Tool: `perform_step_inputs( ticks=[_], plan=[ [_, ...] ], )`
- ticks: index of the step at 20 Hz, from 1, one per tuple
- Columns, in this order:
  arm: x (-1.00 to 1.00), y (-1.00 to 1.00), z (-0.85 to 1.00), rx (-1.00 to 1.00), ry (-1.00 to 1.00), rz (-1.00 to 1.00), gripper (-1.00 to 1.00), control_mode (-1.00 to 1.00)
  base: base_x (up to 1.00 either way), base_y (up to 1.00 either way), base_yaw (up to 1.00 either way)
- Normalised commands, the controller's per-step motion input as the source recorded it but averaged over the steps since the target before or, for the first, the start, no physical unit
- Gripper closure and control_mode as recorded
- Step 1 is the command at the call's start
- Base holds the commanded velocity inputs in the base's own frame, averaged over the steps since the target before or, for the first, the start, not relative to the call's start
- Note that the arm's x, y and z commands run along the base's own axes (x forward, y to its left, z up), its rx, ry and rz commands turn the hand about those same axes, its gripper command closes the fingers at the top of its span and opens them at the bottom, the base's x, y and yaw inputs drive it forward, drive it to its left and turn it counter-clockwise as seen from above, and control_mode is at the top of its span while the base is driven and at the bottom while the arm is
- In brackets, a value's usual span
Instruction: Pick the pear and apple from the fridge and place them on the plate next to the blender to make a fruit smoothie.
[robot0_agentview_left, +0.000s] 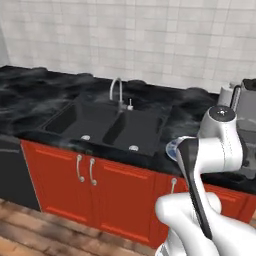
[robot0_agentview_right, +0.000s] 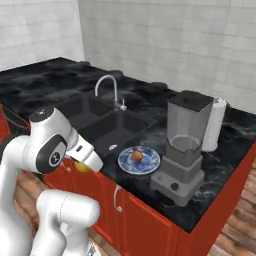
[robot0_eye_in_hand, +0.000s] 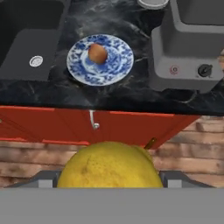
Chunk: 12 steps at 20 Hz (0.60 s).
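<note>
Plate (robot0_eye_in_hand: 114, 70) rim free; blender (robot0_eye_in_hand: 188, 48) beside.

The white arm is folded tight over its base. In the right base view the upper links rise at the lower left, bend at a dark-capped joint near shoulder height, and the forearm slopes down and to the right, toward the cabinet fronts below the table (robot0_agentview_right: 210, 165) edge. The pincer (robot0_agentview_right: 82, 166) sits at the end of that slope, low and short of the table, with the pear (robot0_agentview_right: 81, 167) clamped between its jaws. In the hand view the pear (robot0_eye_in_hand: 109, 165) bulges up between the two grey finger bodies, one on each side, touching it.
</note>
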Motion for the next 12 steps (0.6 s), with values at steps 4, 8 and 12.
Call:
perform_step_inputs(
  ticks=[4,8,12],
  plan=[
    [0.00,0.00,0.00,0.00,0.00,0.00,1.00,1.00,0.22,0.31,-0.61],
    [0.00,0.00,0.00,0.00,0.00,0.00,1.00,1.00,0.19,0.28,-0.61],
    [0.00,0.00,0.00,0.00,0.00,0.00,1.00,1.00,0.18,0.50,-0.54]
  ],
)
